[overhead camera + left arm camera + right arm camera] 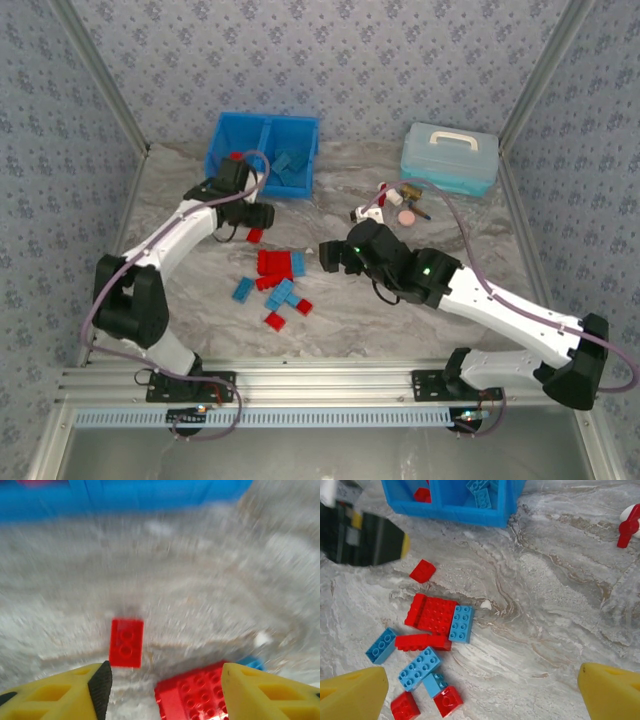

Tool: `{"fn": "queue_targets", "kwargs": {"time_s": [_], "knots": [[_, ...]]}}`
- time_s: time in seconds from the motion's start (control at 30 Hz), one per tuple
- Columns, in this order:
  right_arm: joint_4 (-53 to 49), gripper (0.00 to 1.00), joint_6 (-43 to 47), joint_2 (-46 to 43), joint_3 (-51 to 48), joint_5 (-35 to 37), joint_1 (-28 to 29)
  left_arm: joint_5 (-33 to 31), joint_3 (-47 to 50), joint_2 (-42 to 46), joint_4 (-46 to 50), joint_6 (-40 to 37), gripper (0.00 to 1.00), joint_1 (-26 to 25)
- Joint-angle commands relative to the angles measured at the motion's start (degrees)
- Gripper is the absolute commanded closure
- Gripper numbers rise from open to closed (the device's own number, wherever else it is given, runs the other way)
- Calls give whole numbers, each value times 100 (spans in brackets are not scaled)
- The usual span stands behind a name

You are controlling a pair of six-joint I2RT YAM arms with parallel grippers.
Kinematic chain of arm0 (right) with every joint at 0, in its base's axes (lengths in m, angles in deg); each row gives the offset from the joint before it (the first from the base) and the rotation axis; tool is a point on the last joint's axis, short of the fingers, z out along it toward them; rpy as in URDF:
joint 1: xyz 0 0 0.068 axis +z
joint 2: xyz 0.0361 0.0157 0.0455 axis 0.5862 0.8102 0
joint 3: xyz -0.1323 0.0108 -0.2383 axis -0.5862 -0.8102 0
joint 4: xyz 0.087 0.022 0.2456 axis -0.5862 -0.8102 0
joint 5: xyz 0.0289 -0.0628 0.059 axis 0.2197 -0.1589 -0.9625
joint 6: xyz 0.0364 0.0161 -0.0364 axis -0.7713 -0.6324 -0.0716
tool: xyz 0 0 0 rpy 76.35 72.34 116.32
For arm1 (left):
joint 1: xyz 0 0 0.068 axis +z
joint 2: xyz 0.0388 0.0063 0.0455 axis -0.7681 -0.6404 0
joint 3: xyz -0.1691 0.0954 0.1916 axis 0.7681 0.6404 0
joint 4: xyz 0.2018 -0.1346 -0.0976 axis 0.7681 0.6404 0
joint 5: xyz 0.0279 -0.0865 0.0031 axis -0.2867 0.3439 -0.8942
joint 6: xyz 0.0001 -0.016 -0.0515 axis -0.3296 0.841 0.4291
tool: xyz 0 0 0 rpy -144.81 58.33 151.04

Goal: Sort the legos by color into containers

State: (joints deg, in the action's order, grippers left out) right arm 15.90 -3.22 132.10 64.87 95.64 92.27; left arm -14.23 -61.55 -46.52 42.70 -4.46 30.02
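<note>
Both claws are spread and empty. The left gripper (162, 682) hovers by a lone red brick (126, 643), the right gripper (482, 677) to the right of the lego pile (432, 630). The blue bin (465, 514) lies at the pile's twelve o'clock.

Red and blue legos (437, 615) lie clustered on the table (545, 605); the bin (455, 512) beyond holds more. The right gripper (482, 692) gapes empty.

We see a pale teal lidded box (450, 158) with a white handle (455, 139) well beyond the right gripper (327, 256) and to its right. Nearer the gripper, a red-and-white bottle (366, 210) lies beside a pink disc (407, 215) on the marbled tabletop (500, 230).
</note>
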Motion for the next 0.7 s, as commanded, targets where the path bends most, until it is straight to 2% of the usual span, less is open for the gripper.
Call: {"fn": "queue_targets", "kwargs": {"time_s": [0.0,0.13,0.3,0.67], "knots": [[43,0,140,106,292,-153,-17,99,104,-370,-184,-207,32,107],[-26,0,56,27,259,-72,-1,-1,-35,-964,-324,-226,21,135],[-112,0,2,-201,117,66,13,-226,-114,-1518,-454,-230,21,185],[-77,0,-90,-152,165,137,-34,-183,-220,-1626,-343,-76,65,357]]}}
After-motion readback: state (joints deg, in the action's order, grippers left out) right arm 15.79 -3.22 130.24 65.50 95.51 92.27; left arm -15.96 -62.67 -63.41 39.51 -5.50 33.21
